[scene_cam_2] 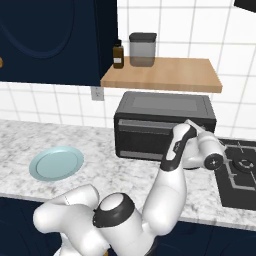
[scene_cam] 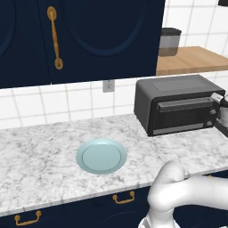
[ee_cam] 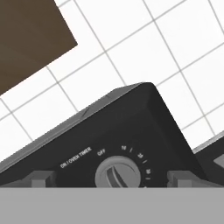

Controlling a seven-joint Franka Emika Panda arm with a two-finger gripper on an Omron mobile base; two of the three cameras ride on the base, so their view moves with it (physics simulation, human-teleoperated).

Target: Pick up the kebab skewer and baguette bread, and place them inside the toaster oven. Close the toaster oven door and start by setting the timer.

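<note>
The dark grey toaster oven (scene_cam: 178,107) (scene_cam_2: 160,112) stands on the marble counter against the tiled wall. Its door (scene_cam: 185,115) is shut, with the bar handle along its top. My gripper (ee_cam: 113,179) hovers at the oven's right end, facing the control panel. It is open: the two fingertips (ee_cam: 41,178) stand wide apart on either side of the round timer knob (ee_cam: 117,173) without touching it. My hand (scene_cam_2: 207,150) sits in front of the oven's right edge. The kebab skewer and baguette bread are out of view.
A pale blue plate (scene_cam: 101,156) (scene_cam_2: 56,162) lies bare on the counter left of the oven. A wooden shelf (scene_cam_2: 160,75) above it holds a canister (scene_cam_2: 142,49) and a bottle (scene_cam_2: 118,54). A black stove (scene_cam_2: 240,172) lies to the right.
</note>
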